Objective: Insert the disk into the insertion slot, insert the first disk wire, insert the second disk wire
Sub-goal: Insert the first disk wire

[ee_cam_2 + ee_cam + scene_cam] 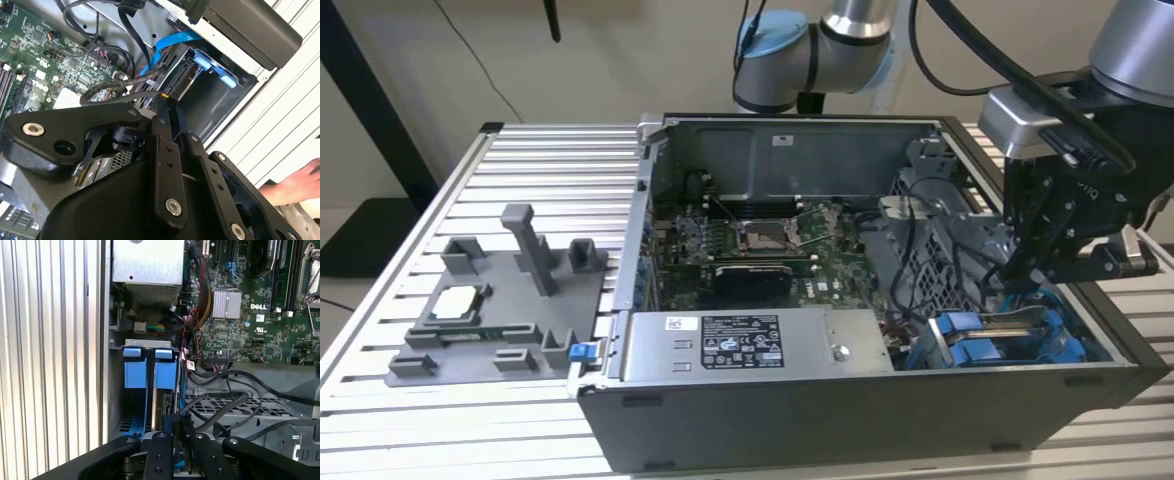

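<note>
Jaws of black gripper (176, 421) clamp thin black disk wire (210, 405) at blue-framed silver disk (165, 375); connector should enter square, unforced.

computer case (854, 420) on table (534, 160) | parts fixture (480, 330) on table, exterior view's left of case | inside case: power supply (747, 345) nearest, motherboard (761, 240) behind it, insertion slot (987, 335) near corner, exterior view's right | gripper (1027, 270) just above insertion slot, among wires (225, 405)

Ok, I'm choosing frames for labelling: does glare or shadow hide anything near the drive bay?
Second wrist view: the slatted table is washed out white, the drive bay falls in deep shadow. First wrist view: the table slats glare pale, the bay's inside is dark. Exterior view: even light, no strong glare.
</note>
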Robot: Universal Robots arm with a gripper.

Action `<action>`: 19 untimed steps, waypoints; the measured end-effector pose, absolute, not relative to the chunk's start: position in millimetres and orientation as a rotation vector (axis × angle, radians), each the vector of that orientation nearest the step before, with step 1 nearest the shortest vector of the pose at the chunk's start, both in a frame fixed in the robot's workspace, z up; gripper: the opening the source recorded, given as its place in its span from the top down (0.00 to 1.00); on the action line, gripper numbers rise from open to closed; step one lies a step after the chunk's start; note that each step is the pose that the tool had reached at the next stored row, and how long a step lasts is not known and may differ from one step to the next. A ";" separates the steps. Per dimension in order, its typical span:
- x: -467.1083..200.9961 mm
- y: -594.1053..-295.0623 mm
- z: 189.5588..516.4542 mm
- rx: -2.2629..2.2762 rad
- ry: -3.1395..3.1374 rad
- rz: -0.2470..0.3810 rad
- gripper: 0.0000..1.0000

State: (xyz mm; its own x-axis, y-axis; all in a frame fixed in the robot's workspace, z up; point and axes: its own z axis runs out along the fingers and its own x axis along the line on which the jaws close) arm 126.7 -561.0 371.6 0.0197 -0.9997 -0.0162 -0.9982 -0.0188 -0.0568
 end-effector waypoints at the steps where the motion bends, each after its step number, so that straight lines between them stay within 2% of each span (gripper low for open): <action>1: 126.6 -561.0 371.3 -2.205 2.163 -0.043 1.00; 19: 135.9 -561.4 361.0 -2.212 2.170 -0.030 1.00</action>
